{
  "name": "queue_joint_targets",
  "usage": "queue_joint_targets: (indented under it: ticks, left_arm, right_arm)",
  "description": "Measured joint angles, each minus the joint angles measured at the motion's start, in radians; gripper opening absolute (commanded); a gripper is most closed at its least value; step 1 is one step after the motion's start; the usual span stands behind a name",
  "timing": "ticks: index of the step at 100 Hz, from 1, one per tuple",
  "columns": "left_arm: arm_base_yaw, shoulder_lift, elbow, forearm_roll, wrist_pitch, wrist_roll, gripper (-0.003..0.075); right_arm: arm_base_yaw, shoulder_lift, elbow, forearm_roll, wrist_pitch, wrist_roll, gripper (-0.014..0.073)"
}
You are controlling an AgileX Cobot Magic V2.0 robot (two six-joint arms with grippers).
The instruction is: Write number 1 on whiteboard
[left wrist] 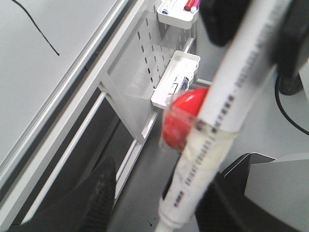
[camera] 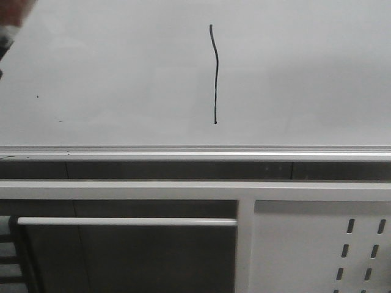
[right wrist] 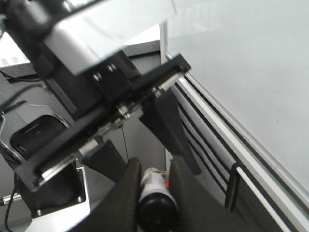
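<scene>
Front view, number 1 (camera: pixel 215 73) on whiteboard (camera: pixel 305 73), wavy vertical stroke

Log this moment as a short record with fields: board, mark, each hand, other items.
board: whiteboard upright, silver rail along its bottom edge
mark: number 1, thin black wavy vertical stroke, already drawn
left hand: left hand off the board, white marker pen between its fingers, tape around the pen
right hand: right hand shut on a dark cylindrical object
other items: perforated panel below the board; trays with markers on it
</scene>
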Motion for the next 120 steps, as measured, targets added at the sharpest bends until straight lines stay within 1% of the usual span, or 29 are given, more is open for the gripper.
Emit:
queue_joint_targets:
  ticks: [13, 25, 35, 66, 81, 99, 111, 120]
  left_arm:
    - [0.000, 0.000, 0.000, 0.000, -0.004, 0.000, 0.0304]
    - [0.000, 0.000, 0.000, 0.000, -0.009, 0.002, 0.0241]
    - [0.000, 0.000, -0.007, -0.001, -0.009, 0.002, 0.0208]
    - [0.000, 0.000, -0.057, -0.013, 0.035, 0.005, 0.0213]
    - [0.000, 0.000, -0.061, -0.015, 0.072, 0.005, 0.0214]
    - [0.000, 0.000, -0.061, -0.015, 0.078, 0.005, 0.0207]
    - [0.000, 0.000, -0.061, -0.018, 0.079, 0.005, 0.0165]
    - [-0.001, 0.000, -0.061, -0.023, 0.080, 0.005, 0.0115]
  right_arm:
    - [0.000, 0.000, -0.013, -0.013, 0.014, 0.000, -0.0053]
    - [0.000, 0.000, -0.015, -0.020, 0.014, 0.000, -0.0053]
    - [0.000, 0.000, -0.017, -0.027, 0.014, 0.000, -0.0053]
    - [-0.023, 0.010, -0.019, -0.036, 0.014, 0.000, -0.0053]
    - [-0.023, 0.019, -0.019, -0.036, 0.026, 0.000, -0.0053]
    - [-0.023, 0.019, -0.019, -0.037, 0.028, 0.000, -0.0053]
    - [-0.023, 0.019, -0.019, -0.037, 0.030, 0.000, -0.0053]
    - [-0.023, 0.019, -0.019, -0.037, 0.030, 0.000, -0.0053]
